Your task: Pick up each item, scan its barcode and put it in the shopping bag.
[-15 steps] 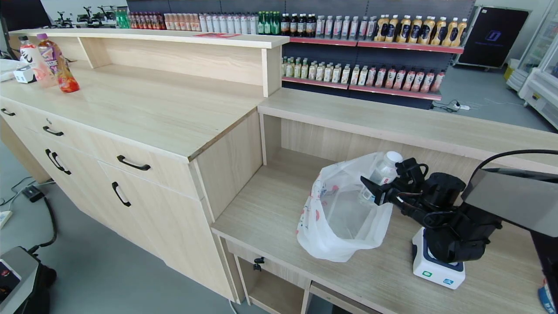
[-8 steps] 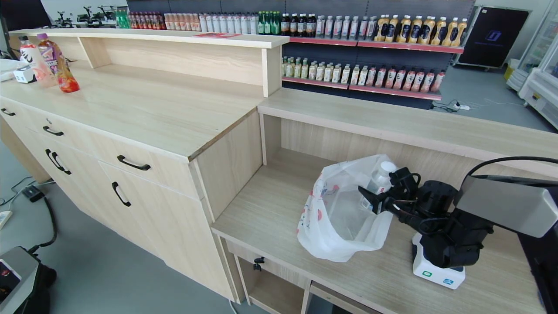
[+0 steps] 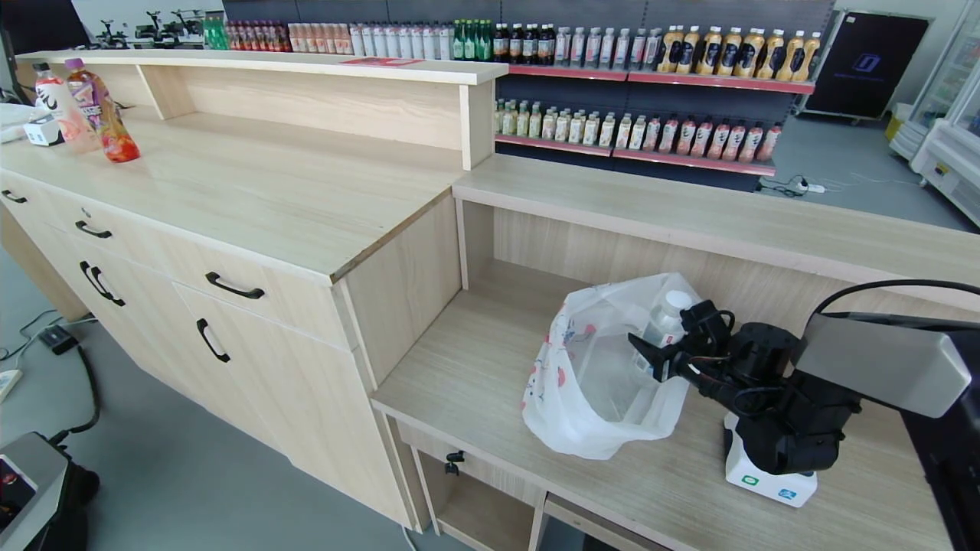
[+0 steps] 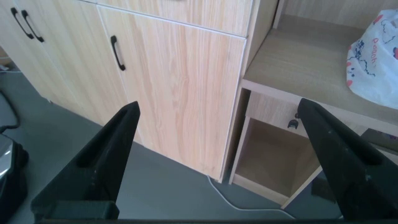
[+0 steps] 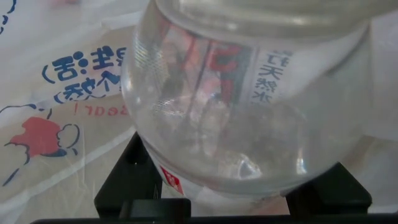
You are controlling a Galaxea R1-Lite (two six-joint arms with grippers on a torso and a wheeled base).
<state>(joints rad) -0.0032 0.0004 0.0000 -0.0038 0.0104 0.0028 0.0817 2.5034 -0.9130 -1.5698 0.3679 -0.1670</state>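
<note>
The right gripper (image 3: pixel 652 358) grips a clear, white-capped plastic bottle (image 3: pixel 663 326) between its fingers, in the mouth of the translucent white shopping bag (image 3: pixel 589 413) near the lower wooden counter's (image 3: pixel 475 360) front edge.

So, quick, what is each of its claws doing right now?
Left gripper: open, holding nothing.
Right gripper: closed on the clear bottle, at the mouth of the shopping bag.
</note>
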